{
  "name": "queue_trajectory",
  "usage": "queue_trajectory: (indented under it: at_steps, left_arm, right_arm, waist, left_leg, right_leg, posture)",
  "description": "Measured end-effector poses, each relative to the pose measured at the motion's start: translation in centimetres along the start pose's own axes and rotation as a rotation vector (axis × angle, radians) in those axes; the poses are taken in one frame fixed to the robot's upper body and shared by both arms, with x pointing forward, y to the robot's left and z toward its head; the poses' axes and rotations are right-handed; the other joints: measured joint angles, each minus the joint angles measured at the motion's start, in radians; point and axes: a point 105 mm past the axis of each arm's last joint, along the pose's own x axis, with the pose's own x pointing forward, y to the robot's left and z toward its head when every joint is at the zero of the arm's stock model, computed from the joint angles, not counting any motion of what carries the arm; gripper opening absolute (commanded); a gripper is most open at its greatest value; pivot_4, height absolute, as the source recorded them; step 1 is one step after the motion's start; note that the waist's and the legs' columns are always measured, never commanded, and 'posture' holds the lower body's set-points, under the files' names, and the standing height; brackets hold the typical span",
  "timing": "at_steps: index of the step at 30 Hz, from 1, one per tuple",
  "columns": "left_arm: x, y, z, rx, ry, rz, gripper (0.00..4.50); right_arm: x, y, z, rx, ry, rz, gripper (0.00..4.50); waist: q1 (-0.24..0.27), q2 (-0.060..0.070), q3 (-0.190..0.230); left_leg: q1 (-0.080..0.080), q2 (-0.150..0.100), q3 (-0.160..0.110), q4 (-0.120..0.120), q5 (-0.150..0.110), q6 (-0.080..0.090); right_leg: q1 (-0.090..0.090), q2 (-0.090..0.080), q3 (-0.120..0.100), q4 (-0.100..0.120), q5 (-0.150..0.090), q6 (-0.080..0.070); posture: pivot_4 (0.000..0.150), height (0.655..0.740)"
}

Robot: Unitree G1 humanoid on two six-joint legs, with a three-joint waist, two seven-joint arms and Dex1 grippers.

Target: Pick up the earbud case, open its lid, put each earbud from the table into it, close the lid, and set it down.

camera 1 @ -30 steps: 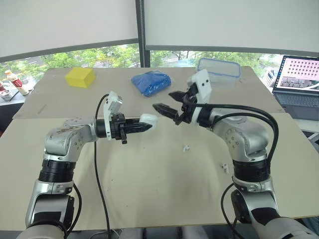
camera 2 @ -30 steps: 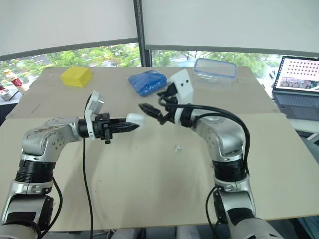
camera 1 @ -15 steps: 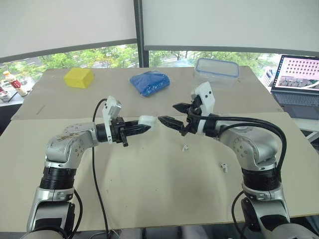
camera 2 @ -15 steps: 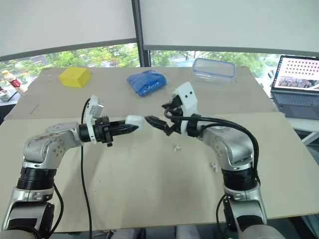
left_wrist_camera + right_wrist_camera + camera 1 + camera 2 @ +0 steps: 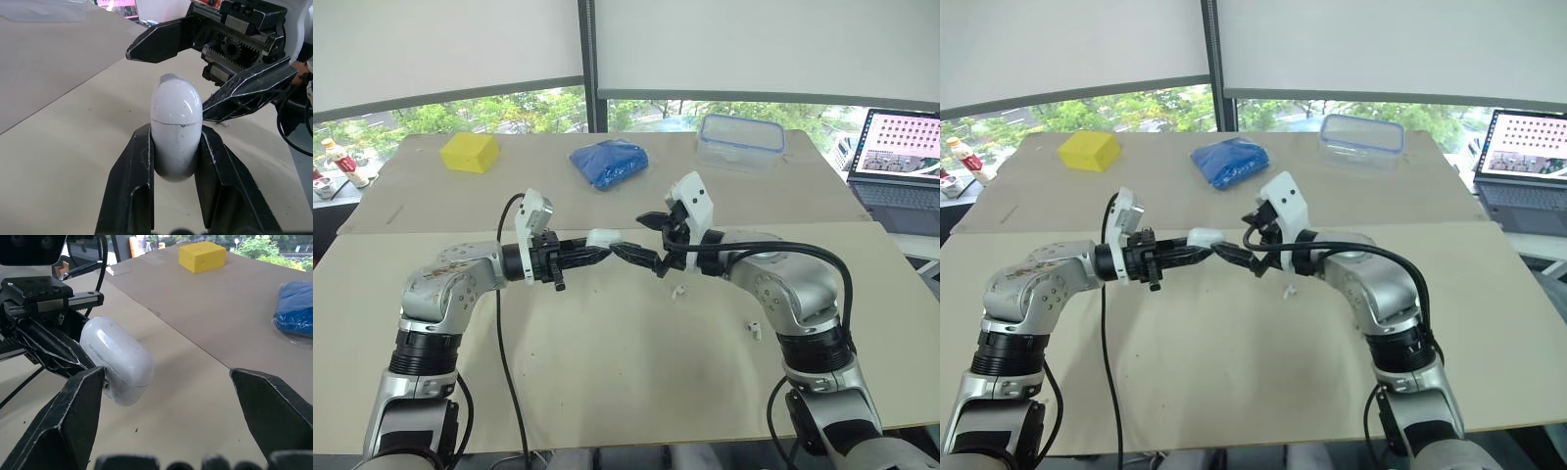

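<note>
No brand or label can be read on the white earbud case [image 5: 175, 128]. The laptop [image 5: 899, 149] at the right edge shows a grid of small pinkish squares, and its text is too small to make out.

The case is held above the table [image 5: 607, 382], a little above the middle of the head views. The left gripper [image 5: 597, 253] is clamped on its lower half, one black finger on each side. The rounded lid end sticks out free toward the right gripper [image 5: 628, 235], whose two fingers are spread wide with nothing between them but that free end.

Half a second ago the right gripper's tips stood just short of the case. Now the arm has come across to frame centre and its open fingers straddle the lid end. The left gripper and the case sit much where they were.

The left wrist view shows a thin seam across the case with the lid shut. One right finger is above the lid and apart from it, the other close at its side. The right wrist view puts the case against the inner face of one finger, with the other well clear. Whether they touch, I cannot tell.

Two small white earbuds lie on the table right of centre, the nearer earbud [image 5: 677, 291] below the grippers and the farther earbud [image 5: 755, 331] lower right.

Along the top sit a yellow block [image 5: 470, 152], a blue bundle [image 5: 610, 163] and a clear lidded box [image 5: 742, 138].
</note>
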Motion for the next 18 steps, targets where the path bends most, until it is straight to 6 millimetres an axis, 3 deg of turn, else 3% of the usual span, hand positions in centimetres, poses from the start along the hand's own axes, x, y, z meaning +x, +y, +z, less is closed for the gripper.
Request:
queue_trajectory:
  at_steps: [11, 18]
  left_arm:
    - [0.5, -0.8, -0.5, -0.009, 0.005, -0.048, 0.61]
    - [0.7, 0.2, -0.1, 0.007, -0.050, 0.040, 0.61]
  right_arm:
    - [-0.4, -2.0, 1.4, 0.110, -0.091, -0.105, 4.49]
    - [-1.2, -2.4, -0.3, 0.187, -0.062, -0.160, 4.49]
  waist:
    - [0.000, 0.000, 0.000]
    - [0.003, 0.000, 0.000]
  left_leg:
    - [0.000, 0.000, 0.000, 0.000, 0.000, 0.000]
    - [0.000, 0.001, 0.000, 0.000, 0.000, 0.000]
  right_leg:
    - [0.000, 0.000, 0.000, 0.000, 0.000, 0.000]
    - [0.000, -0.001, 0.000, 0.000, 0.000, 0.000]
  posture:
    - [0.150, 0.7400]
    - [0.150, 0.7400]
